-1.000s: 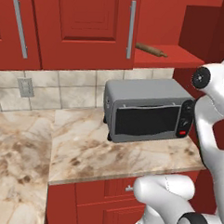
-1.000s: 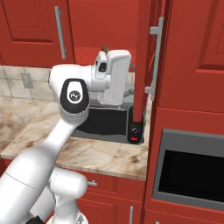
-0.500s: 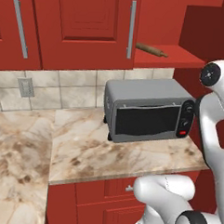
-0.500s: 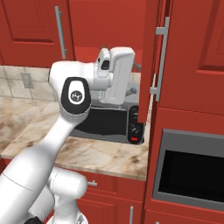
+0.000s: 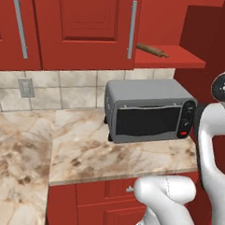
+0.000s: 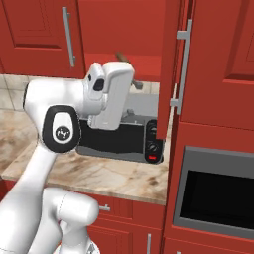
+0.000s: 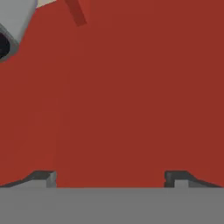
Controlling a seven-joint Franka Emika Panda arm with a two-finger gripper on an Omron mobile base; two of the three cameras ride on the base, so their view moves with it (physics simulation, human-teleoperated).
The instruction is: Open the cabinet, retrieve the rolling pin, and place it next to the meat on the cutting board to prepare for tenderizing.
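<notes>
The cabinet (image 5: 86, 29) has its right door (image 6: 167, 74) swung open, seen edge-on with its silver handle (image 6: 181, 64). On the red inner shelf (image 5: 175, 60) lies the brown rolling pin (image 5: 153, 50), partly hidden behind my white hand (image 6: 111, 94) in the right base view. The hand hovers in front of the shelf, above the toaster oven. My gripper (image 7: 111, 178) is open, its fingertips (image 7: 43, 177) wide apart with nothing between them, facing a plain red surface. The meat and the cutting board are out of view.
A grey toaster oven (image 5: 147, 115) stands on the marble counter (image 5: 79, 154) under the shelf. A closed red door with a bar handle (image 5: 20, 25) is at the left. A built-in black oven (image 6: 218, 198) sits in the tall red unit at right.
My hand has drifted a little left and down, away from the open door's handle. The jaws stay wide apart. The rolling pin has not moved.
</notes>
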